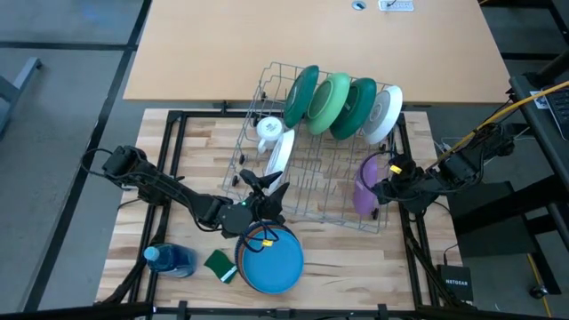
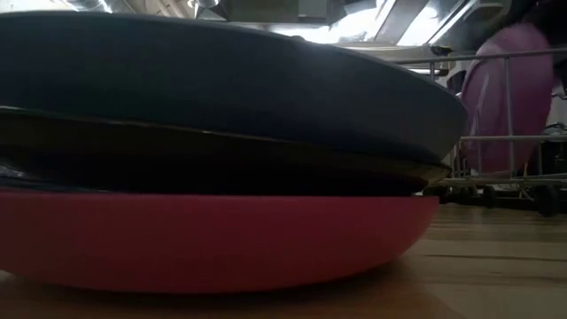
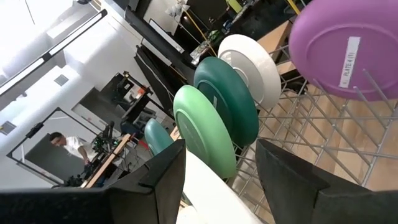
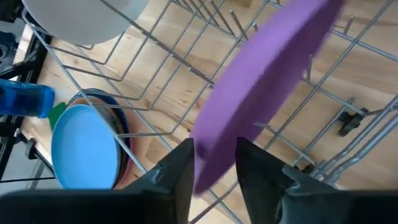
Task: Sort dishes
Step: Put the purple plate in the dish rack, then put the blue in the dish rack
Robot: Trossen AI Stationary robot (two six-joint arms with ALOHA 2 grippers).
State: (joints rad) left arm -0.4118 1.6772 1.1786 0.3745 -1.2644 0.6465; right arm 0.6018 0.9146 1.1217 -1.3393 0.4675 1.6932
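In the wire rack (image 3: pixel 323 149), a purple plate (image 3: pixel 339 46) labelled "PLATE".

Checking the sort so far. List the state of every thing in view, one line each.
Rack: upright on table, partly filled.
Green plates: three, on edge in rack.
White plate: on edge beside them.
Purple plate: on edge in rack, between right gripper fingers.
Left gripper: open, astride a white plate's rim.
Blue plate: flat, atop stack.
Mug: in rack.
Bottle: standing upright.
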